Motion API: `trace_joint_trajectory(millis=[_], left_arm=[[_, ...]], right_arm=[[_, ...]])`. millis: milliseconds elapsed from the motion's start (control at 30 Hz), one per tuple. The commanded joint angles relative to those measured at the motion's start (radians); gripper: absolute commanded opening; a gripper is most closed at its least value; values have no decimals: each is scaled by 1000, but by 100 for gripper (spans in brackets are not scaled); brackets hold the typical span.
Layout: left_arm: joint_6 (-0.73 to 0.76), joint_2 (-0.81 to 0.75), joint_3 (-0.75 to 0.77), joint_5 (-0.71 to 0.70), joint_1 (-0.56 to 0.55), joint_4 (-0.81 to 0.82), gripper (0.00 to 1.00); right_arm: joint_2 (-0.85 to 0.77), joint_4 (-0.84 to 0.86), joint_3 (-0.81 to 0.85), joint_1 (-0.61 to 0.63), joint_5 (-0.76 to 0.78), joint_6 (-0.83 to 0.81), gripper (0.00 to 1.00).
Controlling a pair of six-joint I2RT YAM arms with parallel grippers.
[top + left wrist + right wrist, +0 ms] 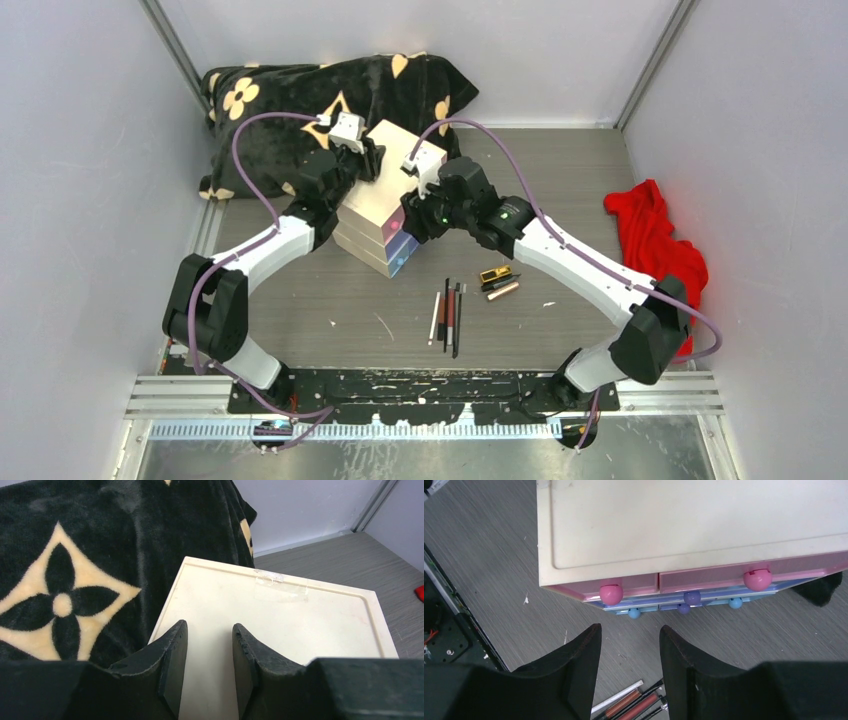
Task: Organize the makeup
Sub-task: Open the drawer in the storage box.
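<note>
The makeup lies on the grey table in front of the box. Thin pencils (447,315) in white, red-brown and black lie side by side, and their ends (634,702) show under my right fingers. A gold-black tube (495,274) and a brown tube (503,290) lie just right of them. The cream box (372,205) has pink and blue drawers with round knobs (611,593). My left gripper (209,625) hovers open over the box's flat top (280,615), holding nothing. My right gripper (630,626) is open and empty above the table, just in front of the drawers.
A black blanket with cream flowers (300,90) is bunched behind and left of the box, touching it. A red cloth (655,240) lies at the right wall. Pale walls close in the table on three sides.
</note>
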Motion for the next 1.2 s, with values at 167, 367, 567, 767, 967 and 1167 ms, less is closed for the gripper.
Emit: trace_joint_trajectory(millis=[167, 367, 567, 767, 967, 1167], left_arm=[[-71, 139, -103, -12, 1, -453, 42], [-68, 138, -102, -18, 1, -453, 46], [-70, 139, -101, -19, 1, -454, 46], [-68, 131, -104, -23, 1, -455, 46], [-68, 130, -106, -23, 1, -455, 46], [-69, 127, -109, -24, 0, -453, 46]], right_arm=[[68, 18, 79, 4, -34, -16, 59], [87, 46, 92, 11, -56, -11, 59], [127, 48, 128, 19, -74, -8, 59], [151, 53, 139, 33, -66, -8, 59], [158, 55, 138, 38, -38, 2, 53], [159, 60, 133, 40, 17, 9, 43]])
